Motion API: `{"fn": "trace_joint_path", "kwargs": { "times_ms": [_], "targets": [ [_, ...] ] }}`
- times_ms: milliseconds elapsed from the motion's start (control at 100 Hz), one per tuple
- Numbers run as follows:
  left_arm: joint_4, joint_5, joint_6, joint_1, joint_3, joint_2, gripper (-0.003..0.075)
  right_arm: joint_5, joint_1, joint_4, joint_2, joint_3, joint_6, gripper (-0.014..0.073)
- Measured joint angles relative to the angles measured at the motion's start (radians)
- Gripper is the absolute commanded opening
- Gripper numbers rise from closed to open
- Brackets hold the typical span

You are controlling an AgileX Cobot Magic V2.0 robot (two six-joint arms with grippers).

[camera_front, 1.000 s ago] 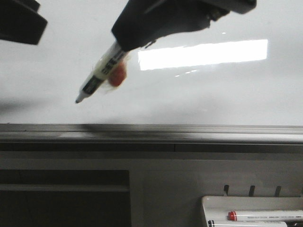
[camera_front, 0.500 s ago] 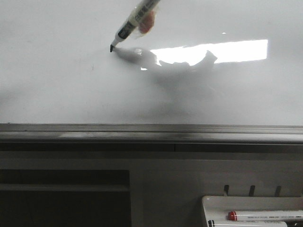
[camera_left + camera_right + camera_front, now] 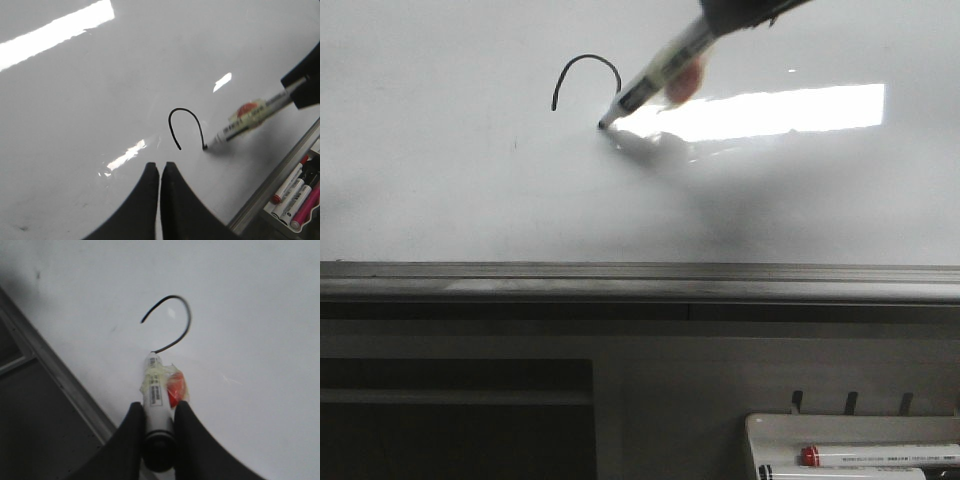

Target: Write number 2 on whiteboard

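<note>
While its two black fingers clamp the barrel from either side, the right gripper (image 3: 157,422) holds a white marker pen with a black printed label and a red-orange patch taped to its side (image 3: 655,78), tilted so that the dark tip presses against the large glossy white-grey whiteboard (image 3: 440,200). In the front view the tip sits at the lower right end of a thin black hand-drawn arch, the curved top of the number 2 (image 3: 586,75); only this hook is drawn, rising from a lower left end, bending over and coming down to the pen tip. The right wrist view shows the same curve (image 3: 172,320) running from the tip of the pen (image 3: 156,390) up and round to an open end. A soft grey shadow of the pen lies on the board just beside the tip.

The left gripper (image 3: 159,172) is closed on nothing, its two black fingers pressed together with only a hairline between them, and it hangs out of the front view without touching the board.

A bright rectangular light reflection (image 3: 770,110) lies on the board to the right of the pen. A grey metal rail (image 3: 640,280) runs along the bottom edge of the board. Below it, at the lower right, a small white tray (image 3: 770,430) holds spare markers, one with a red cap (image 3: 810,456).
</note>
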Motion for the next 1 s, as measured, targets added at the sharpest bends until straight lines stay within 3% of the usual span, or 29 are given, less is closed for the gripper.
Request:
{"fn": "trace_joint_path", "kwargs": {
  "times_ms": [260, 540, 790, 890, 1000],
  "targets": [
    [0.000, 0.000, 0.000, 0.000, 0.000, 0.000, -0.0020, -0.050, 0.089, 0.016, 0.127, -0.014, 0.002, -0.0069],
    [0.005, 0.014, 0.000, 0.000, 0.000, 0.000, -0.0020, 0.089, -0.015, 0.020, -0.047, 0.055, 0.016, -0.0069],
    [-0.002, 0.093, 0.040, 0.000, 0.000, 0.000, -0.0014, 0.140, -0.026, 0.013, -0.134, 0.102, 0.030, -0.0069],
    [-0.028, 0.148, 0.102, 0.000, 0.000, 0.000, 0.0071, 0.148, 0.017, 0.013, -0.135, 0.077, 0.032, -0.0069],
    [-0.043, 0.225, 0.178, -0.013, 0.000, 0.002, 0.0263, 0.174, 0.083, 0.013, -0.138, 0.020, 0.035, -0.0069]
  ]
}}
